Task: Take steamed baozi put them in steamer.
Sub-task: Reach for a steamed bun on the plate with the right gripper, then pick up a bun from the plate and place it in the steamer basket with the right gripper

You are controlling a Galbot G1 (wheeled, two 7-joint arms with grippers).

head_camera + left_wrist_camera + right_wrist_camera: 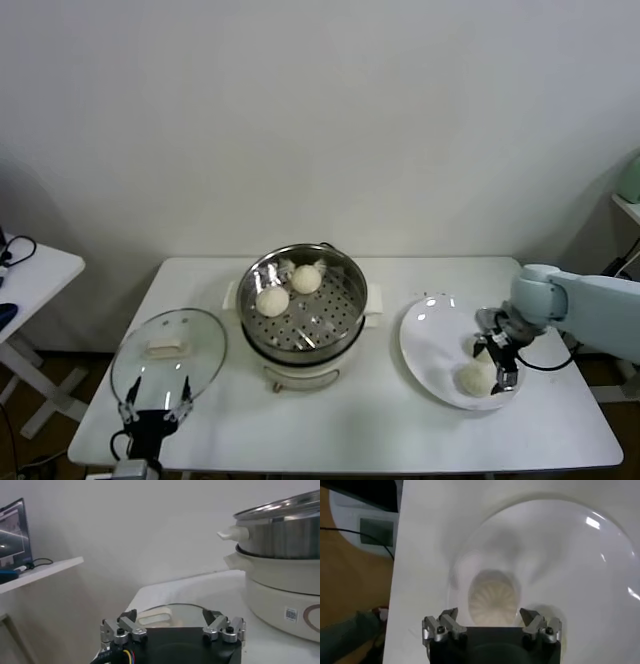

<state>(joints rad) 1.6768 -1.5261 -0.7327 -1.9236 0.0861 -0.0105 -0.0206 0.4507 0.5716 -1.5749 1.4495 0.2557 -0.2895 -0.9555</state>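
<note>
Two steamed baozi [272, 300] [306, 278] lie on the perforated tray of the steel steamer [345, 275] at the table's middle. Another cream-white baozi [474, 380] rests on the white plate [430, 345] to the right. My right gripper [491, 366] hangs just above it, open. In the right wrist view that baozi [493, 597] lies on the plate [580, 555] between the spread fingers of the right gripper [490, 615], which do not touch it. My left gripper [155, 410] stands open and empty at the front left, by the glass lid.
A round glass lid [170, 350] with a cream handle [155, 616] lies flat at the table's left, just beyond the left gripper [170, 615]. The steamer's side [285, 555] rises to its right. A second white table [30, 270] stands at far left.
</note>
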